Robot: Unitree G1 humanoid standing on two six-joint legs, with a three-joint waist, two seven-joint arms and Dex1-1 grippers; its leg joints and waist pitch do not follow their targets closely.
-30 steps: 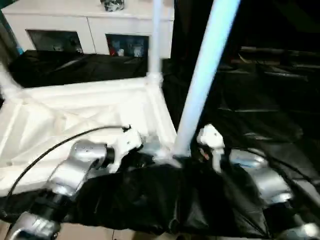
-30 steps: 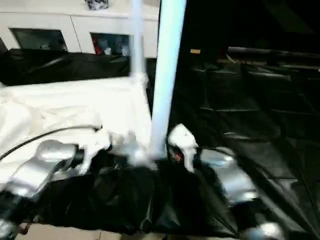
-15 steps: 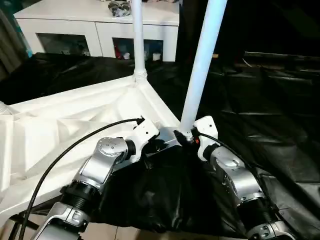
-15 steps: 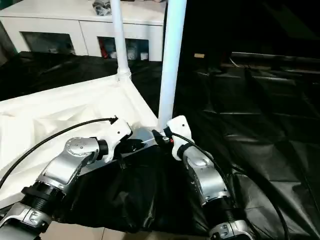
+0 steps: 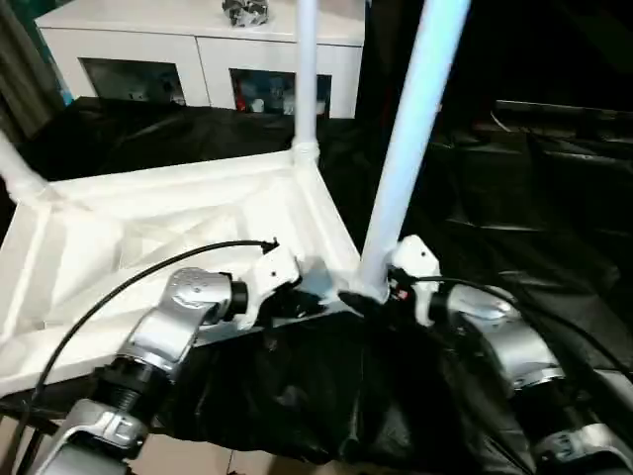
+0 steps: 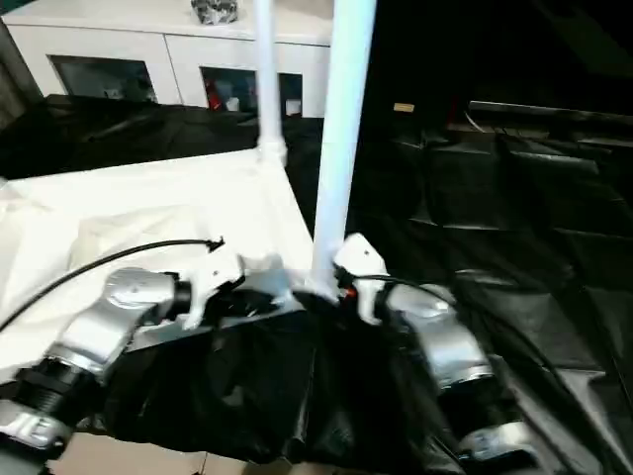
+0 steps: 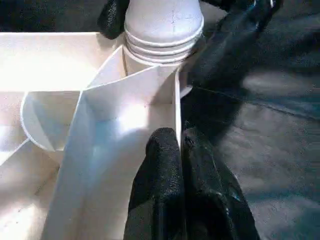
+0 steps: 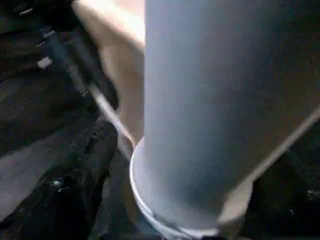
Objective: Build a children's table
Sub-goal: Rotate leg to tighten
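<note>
Head view: the white table top (image 5: 168, 237) is lying ribs-up on the black-draped tabletop (image 5: 514, 208), legs standing; no writing readable.

Left wrist: left hand (image 7: 179, 145), fingers together, is pressing the rim.

Right wrist: near leg (image 8: 215, 100) is looming close; right hand's spread, can't tell.

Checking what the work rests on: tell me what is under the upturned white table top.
The table top lies on a table draped in black cloth, which spreads around it and hangs off the near edge. What is beneath the cloth or directly under the top is covered.
</note>
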